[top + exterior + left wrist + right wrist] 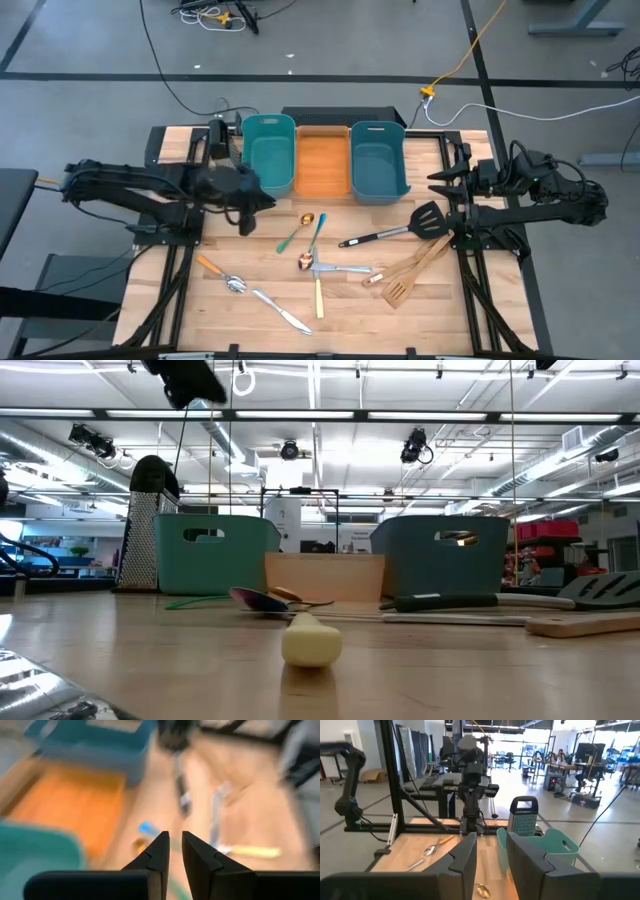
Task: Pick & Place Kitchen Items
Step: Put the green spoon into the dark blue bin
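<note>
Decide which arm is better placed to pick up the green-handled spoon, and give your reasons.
Left. Its tool hangs over the table beside the green-handled spoon, empty, fingers nearly closed. The right tool waits at the table's far right edge, with the black spatula lying between.

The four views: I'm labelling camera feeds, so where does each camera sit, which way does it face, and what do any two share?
High view: overhead, straight down; both arms, left pincer, right pincer.
Low view: table height, across to the teal bins; an arm part overhead.
Left wrist view: looks down past its own fingers at the orange bin.
Right wrist view: looks across the table toward the left arm.
Shared: the cheese grater shows in low and right wrist views.
</note>
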You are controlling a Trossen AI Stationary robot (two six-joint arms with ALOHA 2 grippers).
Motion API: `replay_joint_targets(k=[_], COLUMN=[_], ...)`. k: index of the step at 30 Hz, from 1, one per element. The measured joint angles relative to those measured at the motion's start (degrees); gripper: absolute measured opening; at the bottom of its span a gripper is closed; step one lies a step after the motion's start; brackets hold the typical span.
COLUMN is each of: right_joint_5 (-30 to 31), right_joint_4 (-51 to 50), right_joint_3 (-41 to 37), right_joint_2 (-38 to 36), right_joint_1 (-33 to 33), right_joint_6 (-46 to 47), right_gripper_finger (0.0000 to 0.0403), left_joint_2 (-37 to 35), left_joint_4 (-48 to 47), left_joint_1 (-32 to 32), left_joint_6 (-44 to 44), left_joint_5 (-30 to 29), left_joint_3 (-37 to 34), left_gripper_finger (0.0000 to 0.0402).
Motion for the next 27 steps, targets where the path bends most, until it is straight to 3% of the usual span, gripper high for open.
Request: replay_joint_targets(k=[2, 5, 8, 14, 27], right_joint_5=[0.0, 0.0, -0.1, -0.3, -0.3], right_joint_4=[-0.1, -0.1, -0.2, -0.2, -0.1], right_joint_3=[0.0, 0.0, 0.0, 0.0, 0.0], right_joint_2=[0.0, 0.0, 0.0, 0.0, 0.0], right_joint_1=[0.0, 0.0, 0.0, 0.0, 0.0], right_joint_6=[-1.4, -3.6, -4.2, -4.2, -4.2], right_gripper_finger=[0.0118, 0.0118, 0.0118, 0.0118, 0.0118], left_joint_2=[4.1, 9.6, 14.3, 22.9, 34.4], left_joint_4=[-8.0, -12.3, -11.2, -11.7, -9.6], left_joint_1=[-0.3, -0.3, -0.9, -1.0, -0.9], left_joint_6=[-2.8, -5.8, -6.7, -6.8, -8.3], left_joint_5=[-4.0, -3.0, 1.0, 3.1, 4.5], left_joint_3=[3.5, 7.3, 8.6, 10.0, 10.0], left_gripper_finger=[0.0058, 0.0058, 0.0058, 0.0058, 0.0058])
